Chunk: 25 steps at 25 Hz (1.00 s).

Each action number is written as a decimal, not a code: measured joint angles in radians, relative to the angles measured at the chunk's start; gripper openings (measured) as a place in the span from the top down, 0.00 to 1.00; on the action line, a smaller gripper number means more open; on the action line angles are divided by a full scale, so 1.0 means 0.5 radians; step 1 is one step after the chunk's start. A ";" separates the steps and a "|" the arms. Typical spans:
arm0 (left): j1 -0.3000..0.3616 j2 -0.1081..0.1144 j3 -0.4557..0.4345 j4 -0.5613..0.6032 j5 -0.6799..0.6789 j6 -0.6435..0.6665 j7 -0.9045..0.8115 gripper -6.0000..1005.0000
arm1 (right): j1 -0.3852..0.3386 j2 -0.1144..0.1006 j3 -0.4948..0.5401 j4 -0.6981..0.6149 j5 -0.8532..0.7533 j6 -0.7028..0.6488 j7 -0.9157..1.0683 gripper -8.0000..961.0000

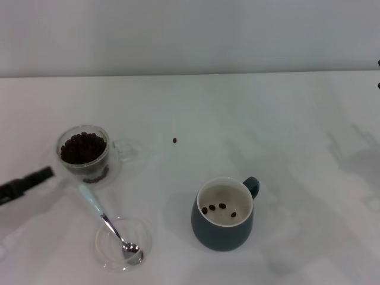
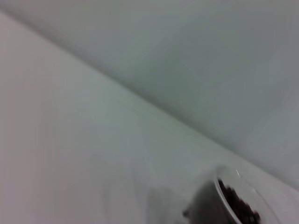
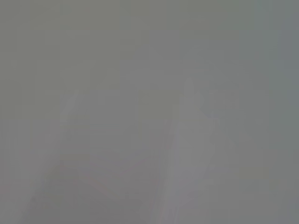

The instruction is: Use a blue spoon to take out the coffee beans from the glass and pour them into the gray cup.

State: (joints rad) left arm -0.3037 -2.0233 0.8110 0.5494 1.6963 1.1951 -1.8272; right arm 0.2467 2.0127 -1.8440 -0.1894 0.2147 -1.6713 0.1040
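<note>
Seen from the head camera, a white table [image 1: 285, 119] carries the whole set. The glass [image 1: 85, 155], small, clear and double-walled with its side handle pointing toward the robot's right, stands at the left and is filled nearly to the brim with dark brown coffee beans [image 1: 82, 148]. Just in front of it the blue spoon [image 1: 110, 225] lies slanted, its pale blue handle end near the base of the glass and its shiny silver bowl resting inside a shallow clear dish [image 1: 123, 243]. The gray cup [image 1: 224, 215], a rounded slate mug with a cream interior and its loop handle turned away toward the right, sits well apart to the right with four beans lying at its bottom. One stray bean [image 1: 175, 140] lies on the table between the two vessels, farther back. The left gripper [image 1: 25, 183], a dark shape entering from the left edge, sits just beside the glass; whether it is wide or narrow cannot be told. No brand, label or writing can be read. The left wrist camera shows the table and, at one corner, the rim of the glass [image 2: 233, 200] with beans inside. The right wrist camera shows only a blurred gray surface.
</note>
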 joint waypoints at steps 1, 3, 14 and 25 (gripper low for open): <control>0.016 -0.002 -0.037 0.028 0.000 0.007 0.027 0.44 | 0.000 0.000 0.001 -0.002 0.000 0.000 -0.002 0.37; 0.051 -0.014 -0.099 0.093 -0.012 0.019 0.112 0.44 | 0.001 0.000 0.003 -0.004 0.000 0.000 -0.006 0.37; 0.147 -0.101 -0.384 -0.044 -0.580 0.049 1.218 0.44 | 0.001 0.000 -0.014 -0.008 -0.013 -0.007 -0.015 0.37; 0.126 -0.092 -0.453 -0.184 -1.136 0.063 2.117 0.44 | 0.002 0.005 -0.255 -0.045 -0.015 -0.004 0.002 0.37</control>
State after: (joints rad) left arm -0.2408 -2.0693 0.5845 0.4572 1.1285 1.2267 -0.7685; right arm 0.2476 2.0154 -1.9713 -0.2118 0.2074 -1.6734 0.1050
